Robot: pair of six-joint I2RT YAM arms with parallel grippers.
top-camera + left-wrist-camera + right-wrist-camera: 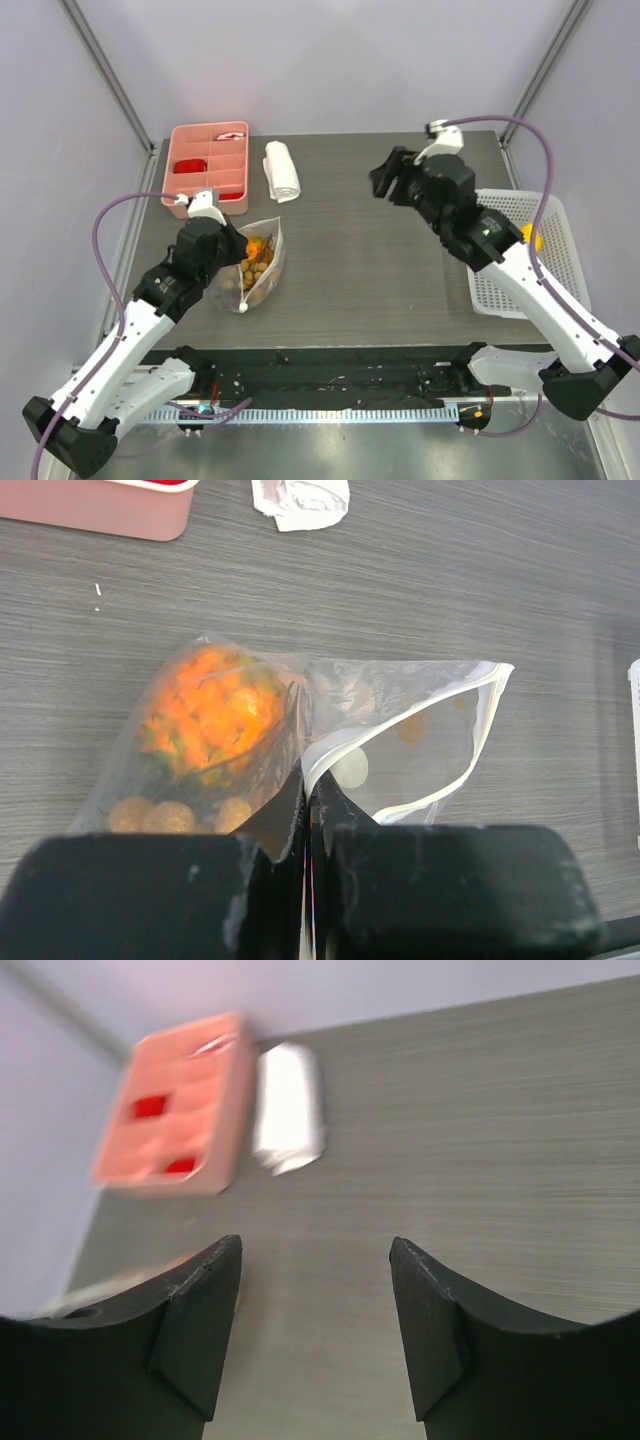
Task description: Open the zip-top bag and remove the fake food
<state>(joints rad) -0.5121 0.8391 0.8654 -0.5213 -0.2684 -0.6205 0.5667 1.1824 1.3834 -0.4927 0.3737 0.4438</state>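
The clear zip-top bag lies on the table at the left, its white zip strip parted into an open loop. Inside are an orange spiky fruit with green and small brown balls. My left gripper is shut on the bag's plastic edge near the mouth; it also shows in the top view. My right gripper is open and empty, held above the table's middle right, far from the bag. The yellow pear-like fruit is not visible in the bag.
A pink compartment tray with red pieces stands at the back left, with a rolled white towel beside it. A white mesh basket at the right edge holds something yellow-orange.
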